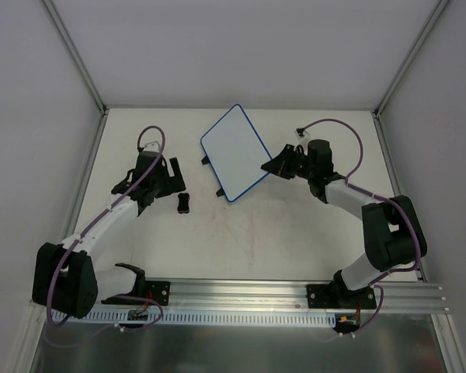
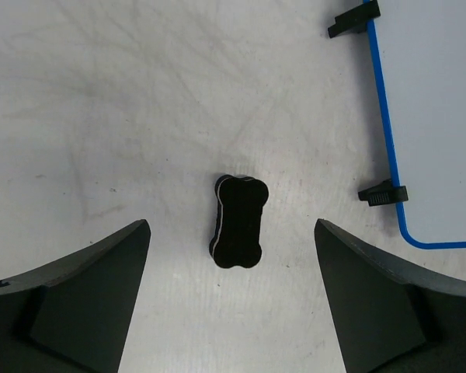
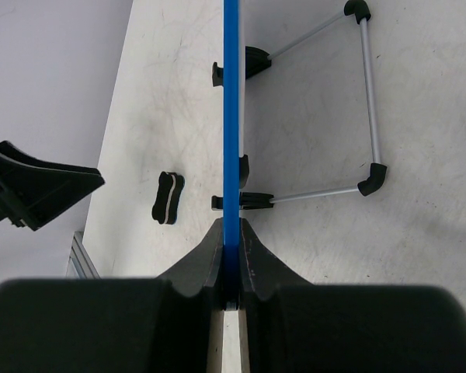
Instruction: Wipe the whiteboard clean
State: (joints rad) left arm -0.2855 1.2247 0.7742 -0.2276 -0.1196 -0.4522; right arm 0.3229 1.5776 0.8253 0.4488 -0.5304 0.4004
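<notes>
Right tool point(image 3: 231, 233) pinching whiteboard point(image 3: 231, 116) rim, left tool point(image 2: 231, 227) spread nearby

- Left arm point(image 1: 101, 221) stretches from the near-left corner of the bench point(image 1: 256, 233) toward its middle; the left pincer point(image 1: 173, 177) points down, fingers spread wide.
- Right arm point(image 1: 349, 198) bends inward from the near-right corner; the right pincer point(image 1: 272, 165) is clamped on the whiteboard point(image 1: 234, 151) edge.

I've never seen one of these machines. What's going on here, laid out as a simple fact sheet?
whiteboard: blue-rimmed, standing on its black feet, face looks blank from above
right gripper: shut on the whiteboard's rim
left gripper: open, above the eraser, not touching it
eraser: small, black, lying flat on the table, apart from the board
wire stand: folded out behind the board
</notes>
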